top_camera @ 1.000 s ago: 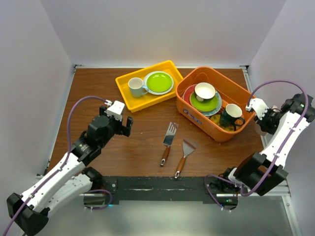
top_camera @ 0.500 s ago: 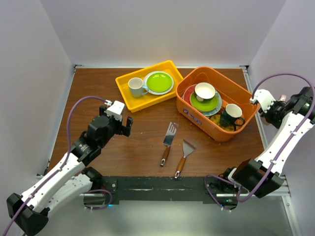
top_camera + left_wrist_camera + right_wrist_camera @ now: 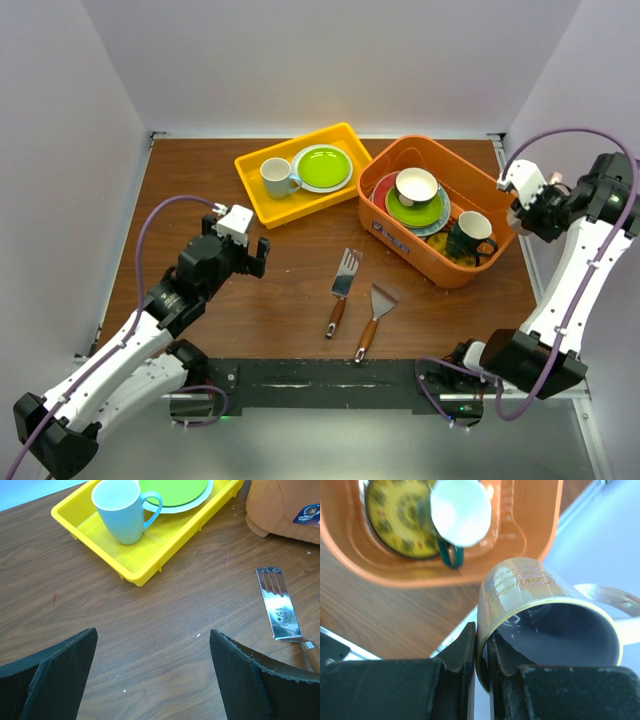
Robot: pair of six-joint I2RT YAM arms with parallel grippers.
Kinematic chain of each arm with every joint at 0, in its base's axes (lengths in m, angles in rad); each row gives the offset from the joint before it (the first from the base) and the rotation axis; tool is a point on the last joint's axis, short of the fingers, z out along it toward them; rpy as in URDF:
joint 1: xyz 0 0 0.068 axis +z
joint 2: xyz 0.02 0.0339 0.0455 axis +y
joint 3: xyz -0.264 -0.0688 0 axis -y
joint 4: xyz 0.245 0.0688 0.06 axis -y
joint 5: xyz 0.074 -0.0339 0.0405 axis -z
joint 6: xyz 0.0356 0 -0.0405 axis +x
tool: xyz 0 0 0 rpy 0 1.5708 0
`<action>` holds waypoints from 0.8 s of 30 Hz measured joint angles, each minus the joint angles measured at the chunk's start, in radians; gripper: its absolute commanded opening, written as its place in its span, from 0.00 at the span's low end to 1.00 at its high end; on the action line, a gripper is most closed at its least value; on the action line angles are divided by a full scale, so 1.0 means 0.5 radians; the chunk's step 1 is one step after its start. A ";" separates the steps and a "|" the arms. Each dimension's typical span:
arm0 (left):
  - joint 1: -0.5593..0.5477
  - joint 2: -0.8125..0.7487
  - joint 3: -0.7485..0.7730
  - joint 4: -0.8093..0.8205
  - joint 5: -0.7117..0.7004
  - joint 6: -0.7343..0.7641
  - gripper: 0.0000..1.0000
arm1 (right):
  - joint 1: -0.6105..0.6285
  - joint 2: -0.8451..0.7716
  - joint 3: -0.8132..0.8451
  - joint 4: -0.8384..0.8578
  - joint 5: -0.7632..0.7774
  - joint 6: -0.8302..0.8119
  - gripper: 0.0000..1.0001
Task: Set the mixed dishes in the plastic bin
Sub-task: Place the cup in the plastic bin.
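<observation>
The orange plastic bin (image 3: 408,240) stands at the back right and holds stacked plates (image 3: 415,212), a white bowl (image 3: 416,185) and a dark-teal mug (image 3: 470,236). The right wrist view looks down on the bin (image 3: 530,540), a yellow patterned plate (image 3: 395,520) and the teal mug (image 3: 460,512). My right gripper (image 3: 482,632), raised beside the bin's right end (image 3: 533,212), is shut on the rim of a pale mug (image 3: 530,592) with gold lettering and a dark inside. My left gripper (image 3: 152,635) hangs open over bare wood (image 3: 250,258).
A yellow tray (image 3: 300,205) at the back centre holds a white mug with a blue handle (image 3: 276,177) and a lime green plate (image 3: 322,167). Two wooden-handled spatulas (image 3: 342,290) (image 3: 375,318) lie mid-table. The right wall is close to the right arm.
My right arm has risen and moved toward the back along the bin's right end, carrying the pale mug. The left arm has not moved.
</observation>
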 measured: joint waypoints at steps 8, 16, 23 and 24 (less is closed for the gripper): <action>0.000 0.000 0.000 0.000 0.000 0.000 1.00 | 0.316 0.091 0.125 -0.013 -0.053 0.240 0.00; 0.000 -0.001 0.000 0.000 0.000 0.000 1.00 | 0.534 0.136 0.142 -0.018 -0.054 0.395 0.00; 0.000 -0.001 0.000 0.000 0.000 0.000 1.00 | 0.676 0.140 0.141 -0.018 -0.052 0.493 0.00; 0.000 -0.001 0.000 0.000 0.000 0.000 1.00 | 0.692 0.140 0.141 -0.018 -0.051 0.503 0.00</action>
